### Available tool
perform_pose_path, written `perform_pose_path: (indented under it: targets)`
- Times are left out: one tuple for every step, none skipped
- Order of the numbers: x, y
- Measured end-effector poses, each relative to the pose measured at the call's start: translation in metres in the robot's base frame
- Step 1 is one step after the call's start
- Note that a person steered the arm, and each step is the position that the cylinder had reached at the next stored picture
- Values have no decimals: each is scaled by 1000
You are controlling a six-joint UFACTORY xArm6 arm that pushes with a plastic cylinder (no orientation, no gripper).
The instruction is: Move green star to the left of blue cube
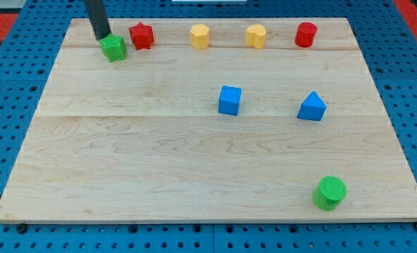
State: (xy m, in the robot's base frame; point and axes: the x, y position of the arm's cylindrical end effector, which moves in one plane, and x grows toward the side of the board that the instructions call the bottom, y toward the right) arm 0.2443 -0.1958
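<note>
Green star [114,48]: sits near the top-left corner of the wooden board [124,161], just to the view's left of the red star [142,35].
My tip [103,37]: touches the green star's upper-left edge, on the side away from the blue cube [229,100].
Claw: none fitted; the arm ends in a plain dark rod, so nothing spreads, presses or pinches.
Step in hand: pushing the green star down and rightward, toward the spot left of the blue cube.
Method advised: keep the tip behind the star's centre; an off-centre push would likely spin it or let it slip aside. Stop short of the cube so the two stay apart.
Clearance: the path looks open; the red star is the only near neighbour.
Materials: pale wood with visible grain and plank seams; blocks look matte, solid-coloured.
Shapes noted: yellow hexagonal block with faceted sides, yellow heart with rounded lobes, red cylinder [305,34], blue triangular block [312,107], green cylinder [329,192].
</note>
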Motion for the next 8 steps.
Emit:
perform_pose_path:
  targets:
    - [24,25]
    - [58,37]
    - [64,11]
    - [90,1]
    - [95,1]
    - [103,1]
    - [103,1]
    - [106,1]
